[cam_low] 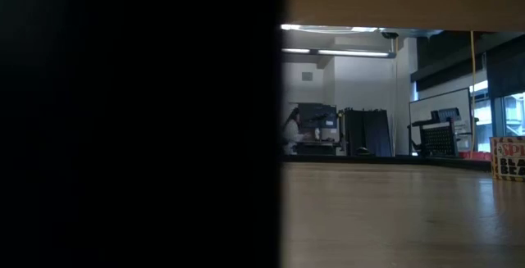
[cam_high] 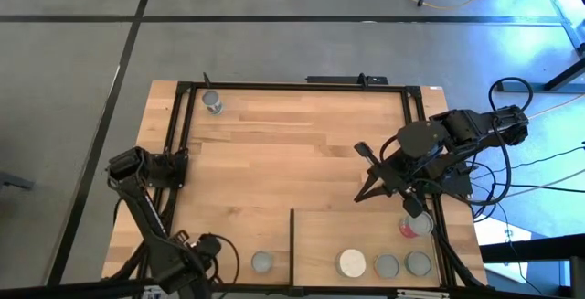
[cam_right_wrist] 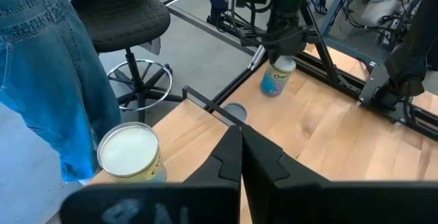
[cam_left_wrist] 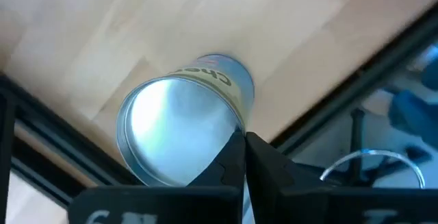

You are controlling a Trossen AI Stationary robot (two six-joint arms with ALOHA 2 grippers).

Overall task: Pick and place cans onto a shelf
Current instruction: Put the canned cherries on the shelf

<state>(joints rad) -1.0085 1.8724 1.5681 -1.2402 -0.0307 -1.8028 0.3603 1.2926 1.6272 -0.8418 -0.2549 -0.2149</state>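
While left pincer [cam_left_wrist: 245,157] pinches can [cam_left_wrist: 179,125] rim | black edge rail [cam_left_wrist: 356,80] beside

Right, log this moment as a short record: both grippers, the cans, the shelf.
left gripper: at the table's near edge, shut on the rim of the blue-labelled can
right gripper: shut, empty, above the table
shelf: holds white-topped can, two grey-topped cans, red-labelled can
off shelf: lone grey can beside the black strip; corner can far away
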